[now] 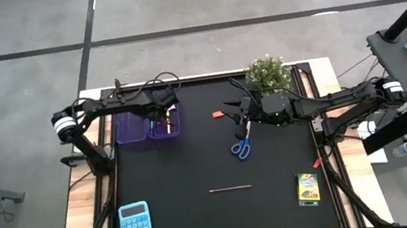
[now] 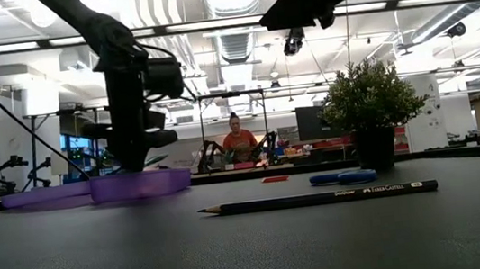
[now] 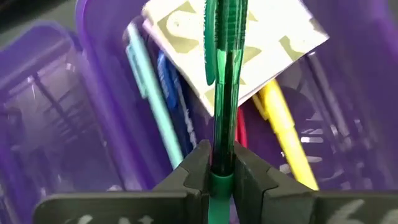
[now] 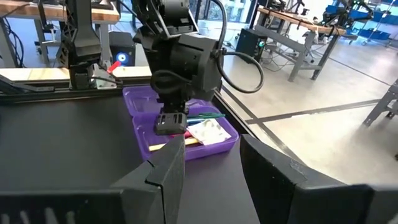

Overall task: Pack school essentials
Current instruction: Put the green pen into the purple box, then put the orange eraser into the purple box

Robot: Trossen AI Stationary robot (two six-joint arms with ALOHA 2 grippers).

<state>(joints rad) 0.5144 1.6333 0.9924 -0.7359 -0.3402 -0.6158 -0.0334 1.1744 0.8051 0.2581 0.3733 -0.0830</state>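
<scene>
My left gripper (image 1: pixel 164 116) hangs over the translucent purple case (image 1: pixel 148 126), shut on a green pen (image 3: pixel 225 74). In the case's right compartment lie a white packet (image 3: pixel 273 37), a yellow pen (image 3: pixel 286 124), a blue pen (image 3: pixel 171 93) and a pale teal pen (image 3: pixel 149 93). My right gripper (image 4: pixel 217 180) is open and raised above the table near the red eraser (image 1: pixel 218 114). The blue-handled scissors (image 1: pixel 241 147), the thin grey pencil (image 1: pixel 231 188) and the crayon box (image 1: pixel 308 188) lie flat on the black mat. My left gripper pinches the green pen between its two fingers (image 3: pixel 249 180), near one end (image 3: pixel 222 152). The gripper comes from above, pointing down into the case (image 2: pixel 137 184). The pen runs out ahead of the fingers, its far part over the white packet. Whether the pen touches the packet, I cannot tell.
A small potted plant (image 1: pixel 267 72) stands at the mat's far edge, close to my right arm. A blue calculator (image 1: pixel 135 224) lies at the near left corner. The case's left compartment (image 3: pixel 43 106) holds nothing. Beyond the table a person (image 2: pixel 239 140) sits in the room.
</scene>
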